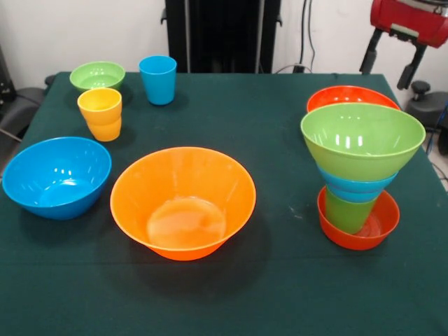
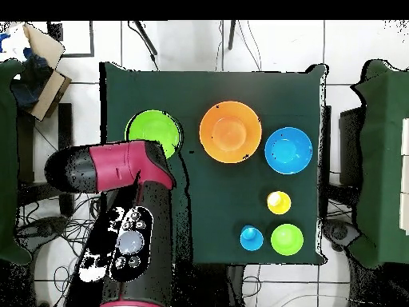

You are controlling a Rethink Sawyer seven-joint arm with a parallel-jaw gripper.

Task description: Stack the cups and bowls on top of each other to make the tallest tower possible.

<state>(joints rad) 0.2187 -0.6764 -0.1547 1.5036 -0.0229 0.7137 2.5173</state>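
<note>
The tower stands at the table's right in the front view: a red-orange small bowl [image 1: 364, 236] lowest, a green cup [image 1: 348, 211] in it, a blue bowl [image 1: 355, 187] on that, and a large green bowl [image 1: 362, 140] [image 2: 153, 134] on top. A red bowl [image 1: 350, 96] sits behind it. Loose on the table are a large orange bowl [image 1: 183, 203] [image 2: 230, 132], a blue bowl [image 1: 57, 175] [image 2: 287, 149], a yellow-orange cup stack [image 1: 100, 112] [image 2: 278, 202], a blue cup [image 1: 158, 79] [image 2: 252, 237] and a small green bowl [image 1: 97, 75] [image 2: 287, 239]. The red and black arm [image 1: 409, 21] [image 2: 128, 208] shows; the gripper is in view, open, at the top right of the front view.
The table has a dark green cloth [image 1: 280, 140]. The arm hangs beside the tower's side of the table, over the table edge in the overhead view. The black pedestal [image 1: 222, 35] stands at the far side. Chairs and boxes stand around the table.
</note>
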